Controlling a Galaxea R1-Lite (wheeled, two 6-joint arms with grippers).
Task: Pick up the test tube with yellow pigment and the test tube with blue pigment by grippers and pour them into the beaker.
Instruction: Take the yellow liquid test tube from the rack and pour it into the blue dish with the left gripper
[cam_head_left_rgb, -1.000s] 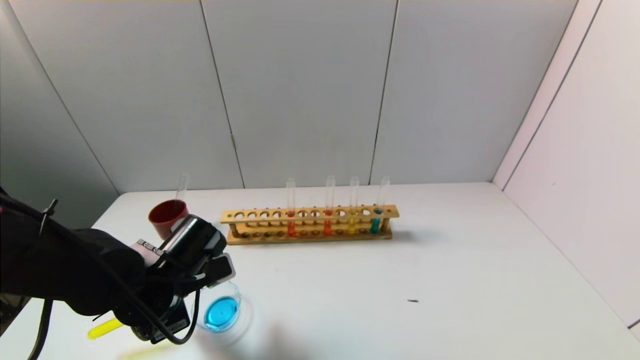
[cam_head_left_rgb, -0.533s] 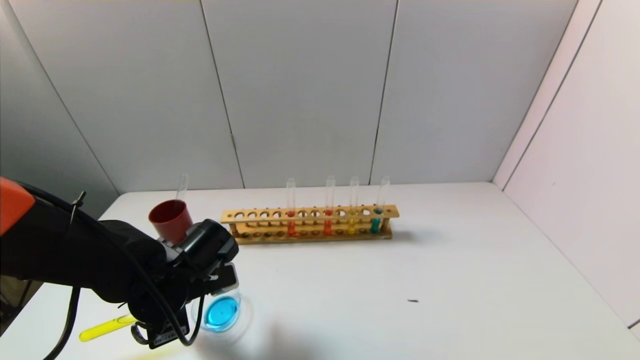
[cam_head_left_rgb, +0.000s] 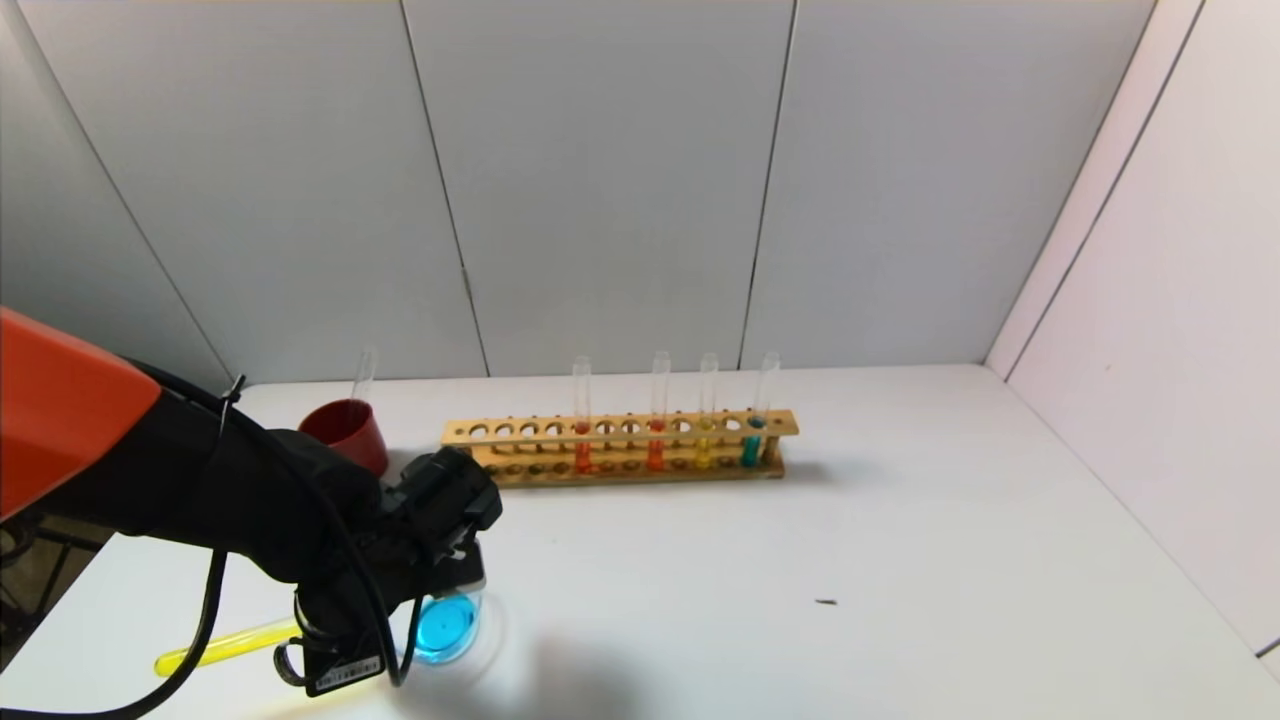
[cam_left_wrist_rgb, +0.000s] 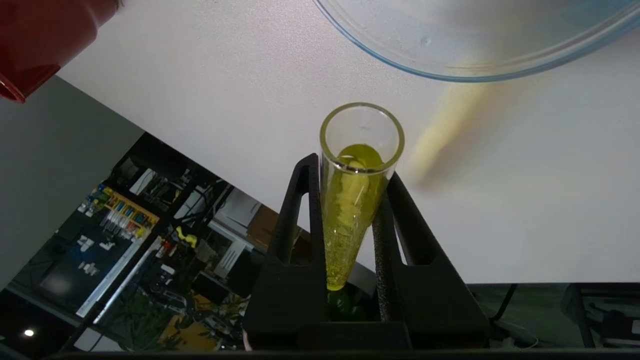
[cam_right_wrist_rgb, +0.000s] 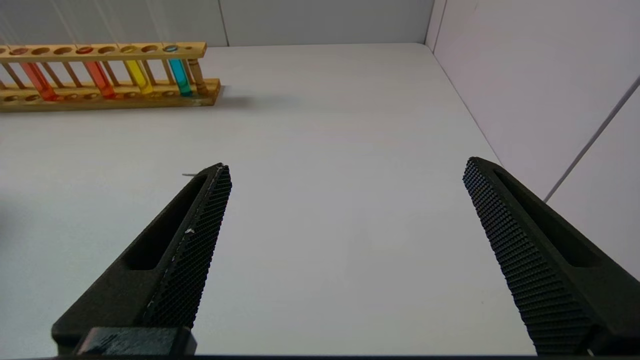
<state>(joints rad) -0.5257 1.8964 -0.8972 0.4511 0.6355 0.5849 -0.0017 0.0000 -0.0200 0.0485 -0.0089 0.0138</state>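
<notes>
Yellow tube lies nearly level in the left gripper, mouth at the beaker.

At the left of the white table (cam_head_left_rgb: 900, 520), the left gripper (cam_left_wrist_rgb: 352, 200) — matte black, with ribbed wedge fingers — pinches the yellow tube (cam_head_left_rgb: 225, 645), a slim clear glass cylinder with a round bottom. Its long axis runs almost flat, closed end toward the table's left edge, open mouth toward the beaker (cam_head_left_rgb: 447, 625), a low, wide glass holding blue liquid. A glossy dark-red cup (cam_head_left_rgb: 345, 430) stands behind the arm. Further right, a wooden rack (cam_head_left_rgb: 620, 450) holds upright tubes — orange-red, yellow, teal. The right gripper (cam_right_wrist_rgb: 345, 215) hangs over bare table on the right, textured fingers spread wide.
</notes>
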